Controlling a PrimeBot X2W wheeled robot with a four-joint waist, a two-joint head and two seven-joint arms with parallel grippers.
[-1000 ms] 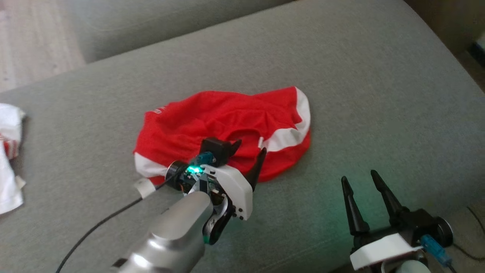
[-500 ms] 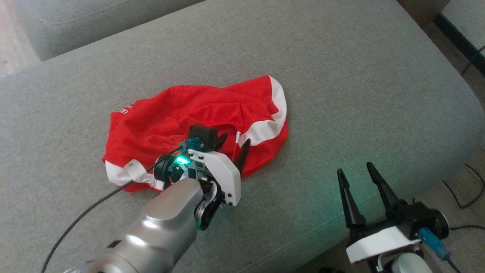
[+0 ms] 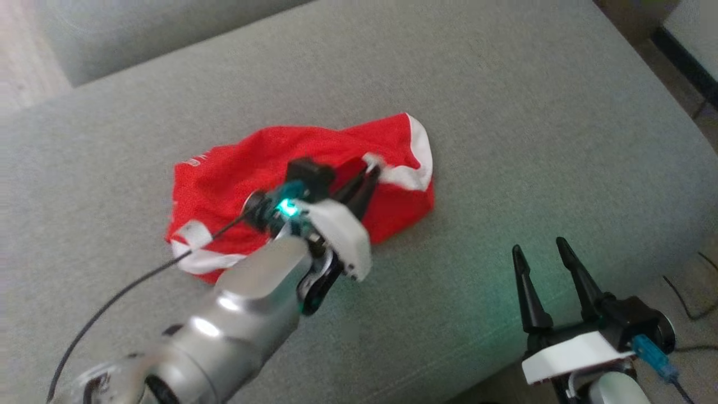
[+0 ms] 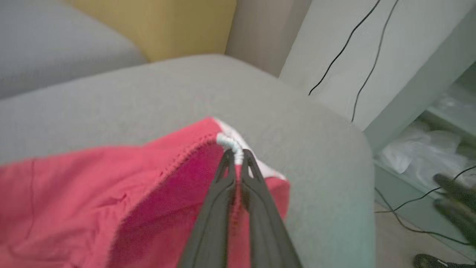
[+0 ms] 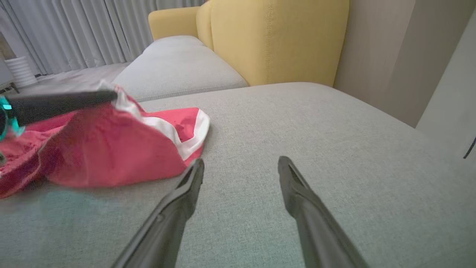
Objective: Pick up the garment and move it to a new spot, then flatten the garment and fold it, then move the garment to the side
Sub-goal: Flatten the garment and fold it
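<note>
The red garment (image 3: 235,179) with white bands lies crumpled in the middle of the grey sofa cushion (image 3: 505,112); the left pincer (image 3: 370,171) is clenched on its white-trimmed hem at the garment's 2 o'clock side, holding that edge raised off the cushion; the right pincer (image 3: 537,247) stands released, fingers spread, at the garment's 4 o'clock, apart from it.

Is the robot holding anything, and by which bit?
The left pincer grips the red garment by its white-trimmed edge; the right pincer is open, holding nothing.
</note>
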